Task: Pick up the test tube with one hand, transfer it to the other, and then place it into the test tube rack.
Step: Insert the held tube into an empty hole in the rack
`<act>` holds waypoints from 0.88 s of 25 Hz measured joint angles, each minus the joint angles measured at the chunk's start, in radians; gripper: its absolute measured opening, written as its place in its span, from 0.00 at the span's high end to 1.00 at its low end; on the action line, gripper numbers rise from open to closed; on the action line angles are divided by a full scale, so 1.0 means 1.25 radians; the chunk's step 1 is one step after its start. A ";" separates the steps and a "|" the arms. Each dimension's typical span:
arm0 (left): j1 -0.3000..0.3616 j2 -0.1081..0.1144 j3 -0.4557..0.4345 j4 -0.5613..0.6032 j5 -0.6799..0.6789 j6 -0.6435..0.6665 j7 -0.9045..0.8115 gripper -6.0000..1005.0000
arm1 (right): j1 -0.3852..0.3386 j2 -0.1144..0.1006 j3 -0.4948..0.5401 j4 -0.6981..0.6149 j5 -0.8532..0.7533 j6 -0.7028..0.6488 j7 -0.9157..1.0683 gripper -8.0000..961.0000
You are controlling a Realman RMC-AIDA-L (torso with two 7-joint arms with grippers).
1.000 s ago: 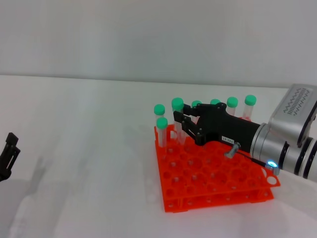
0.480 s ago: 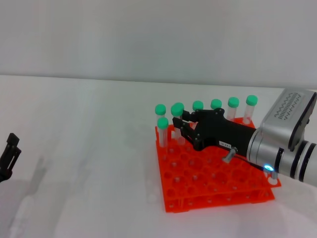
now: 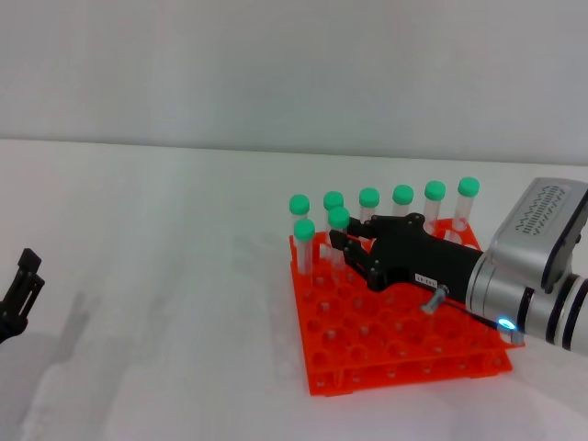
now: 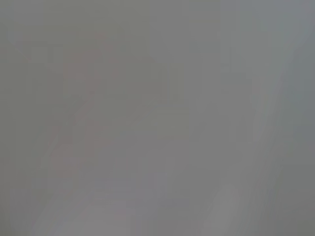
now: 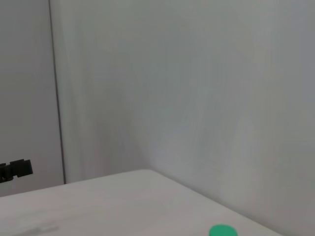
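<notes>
A: What takes up the most room on the white table (image 3: 156, 276)?

B: The test tube rack (image 3: 395, 354), bright orange-red, two tiers, its top plate a grid of round holes. It sits right of the table's middle in the head view, turned a little askew.

A: And the arms?

B: The right arm (image 3: 537, 276), silver and white with black bands and a small lit ring, reaches in from the right, low over the rack. Its black right gripper (image 3: 342, 245) carries a small white label and points toward the rack's far left corner. The left gripper (image 3: 20, 294) is well apart from everything, at the table's left edge; whether its fingers are spread or pressed together cannot be told from here. It also shows small and dark in the right wrist view.

A: Where is the test tube?

B: The test tube (image 3: 339, 241), clear with a green cap, stands upright in the second row from the back, pinched between the right gripper's fingers just under the cap. Its lower end reaches down to the rack's top plate.

A: Other tubes?

B: Six green-capped tubes (image 3: 402, 204) line the back row, and one more tube (image 3: 303, 244) stands at the left edge, just beside the held one. The left wrist view shows only grey blur.
</notes>
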 joint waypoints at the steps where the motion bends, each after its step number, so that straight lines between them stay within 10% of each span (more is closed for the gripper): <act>1: 0.000 0.000 0.000 0.000 0.000 0.000 0.000 0.24 | -0.001 0.000 -0.001 0.000 0.000 0.001 0.000 0.68; 22: 0.002 -0.001 0.000 -0.001 0.013 0.002 -0.028 0.24 | -0.004 0.000 -0.038 -0.010 0.000 0.022 0.005 0.66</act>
